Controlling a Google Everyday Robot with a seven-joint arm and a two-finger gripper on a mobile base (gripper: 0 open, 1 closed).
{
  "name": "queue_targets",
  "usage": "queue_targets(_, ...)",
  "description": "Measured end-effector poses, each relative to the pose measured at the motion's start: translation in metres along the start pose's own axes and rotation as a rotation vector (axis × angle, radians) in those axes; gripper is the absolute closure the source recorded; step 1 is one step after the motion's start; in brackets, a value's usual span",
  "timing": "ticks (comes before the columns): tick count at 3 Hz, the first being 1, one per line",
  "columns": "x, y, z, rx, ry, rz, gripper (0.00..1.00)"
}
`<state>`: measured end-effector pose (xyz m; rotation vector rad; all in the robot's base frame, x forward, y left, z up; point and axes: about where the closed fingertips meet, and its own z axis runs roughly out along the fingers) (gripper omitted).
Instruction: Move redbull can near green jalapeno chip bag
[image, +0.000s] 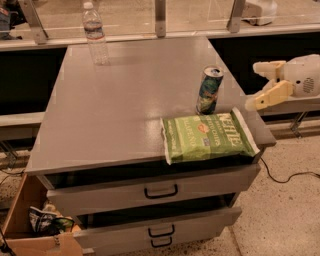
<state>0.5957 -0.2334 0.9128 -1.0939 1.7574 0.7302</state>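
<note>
The redbull can (209, 90) stands upright on the grey cabinet top (125, 105), just behind the far edge of the green jalapeno chip bag (207, 137). The bag lies flat at the front right corner, with its front edge hanging slightly over. My gripper (252, 86) is off the right edge of the cabinet, a little to the right of the can. It is open and empty, with its two fingers spread apart and pointing left toward the can.
A clear water bottle (95, 32) stands at the back left of the top. Two drawers (160, 192) below are partly pulled out. A cardboard box (25, 235) with a dark snack bag (47, 221) sits on the floor at the lower left. A cable (290, 177) lies on the floor at the right.
</note>
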Motion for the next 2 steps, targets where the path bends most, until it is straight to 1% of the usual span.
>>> queue_targets(1, 0.001, -0.017, -0.069, 0.077, -0.035, -0.067, 0.0)
queue_targets(2, -0.017, -0.023, -0.084, 0.11, -0.053, -0.103, 0.0)
